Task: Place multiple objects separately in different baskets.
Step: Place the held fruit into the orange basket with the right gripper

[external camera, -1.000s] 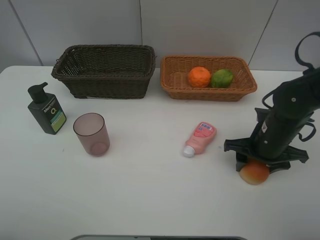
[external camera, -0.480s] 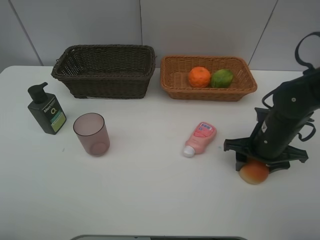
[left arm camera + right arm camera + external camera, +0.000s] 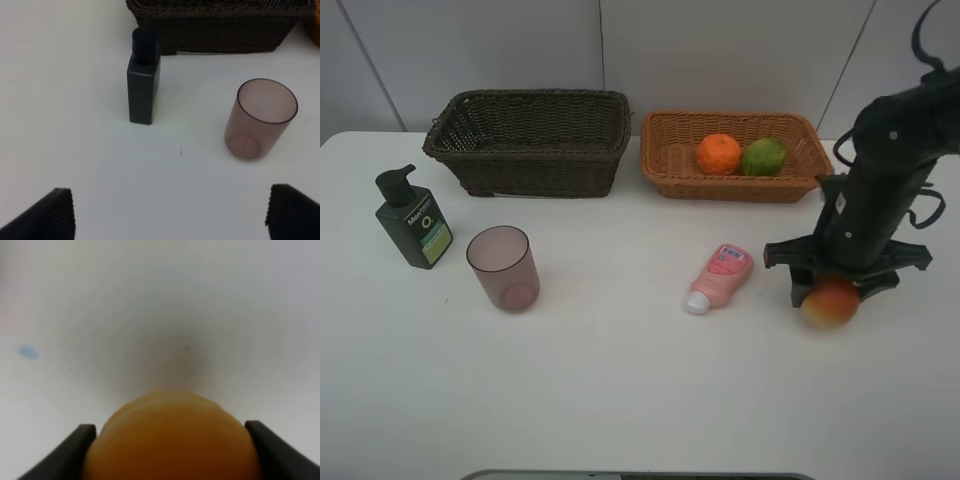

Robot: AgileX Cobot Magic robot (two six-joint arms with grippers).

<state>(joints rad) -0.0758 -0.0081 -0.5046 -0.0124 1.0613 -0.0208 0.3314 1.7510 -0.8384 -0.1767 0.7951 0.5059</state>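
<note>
Two fingers [image 3: 75, 452] of the right gripper [image 3: 830, 288] pinch the red-orange fruit [image 3: 831, 305] between them, seemingly just clear of the table [image 3: 620, 400]. A pink tube [image 3: 720, 275] lies beside them; beyond, the tan basket [image 3: 730, 188] holds an orange [image 3: 719, 153] and a lime [image 3: 764, 156]. The left gripper [image 3: 172, 215] gapes wide, cup [image 3: 260, 120] and pump bottle [image 3: 144, 85] ahead of its fingertips [image 3: 55, 217], the dark basket [image 3: 530, 165] behind those.

Desk [image 3: 620, 400]: white, smooth, matte top. Wall panels [image 3: 720, 50]: pale grey, thin dark seams, standing behind the desk. Dark speck [image 3: 181, 153]: tiny, on the desk. Blue mark [image 3: 27, 351]: faint, blurred, on the desk.
</note>
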